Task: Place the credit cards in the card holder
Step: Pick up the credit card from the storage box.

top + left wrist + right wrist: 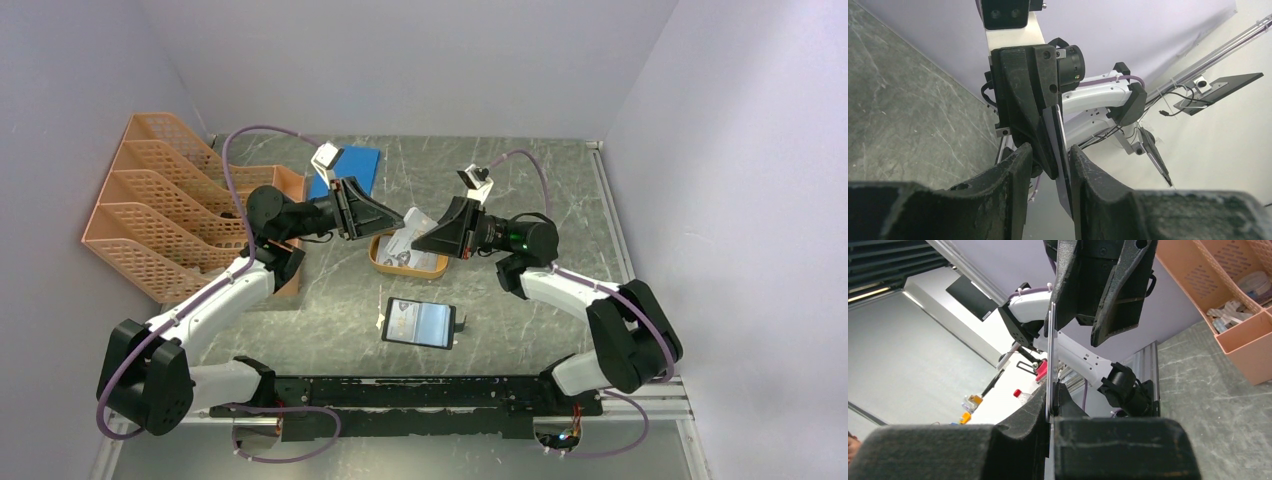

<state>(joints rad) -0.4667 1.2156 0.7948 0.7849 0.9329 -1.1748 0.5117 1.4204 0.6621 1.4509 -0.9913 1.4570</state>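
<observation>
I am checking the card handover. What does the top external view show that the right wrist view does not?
Only the top view: the open card holder, the orange dish, the blue sheet. Only the right wrist view: the credit card edge-on, clamped between the right fingers, with the left fingers spread beside it. Both: that card between the two sets of fingers, and the orange rack.

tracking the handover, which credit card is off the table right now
The credit card pinched in the right pincer, raised over the orange dish; the cards in that dish lie ungripped.
</observation>
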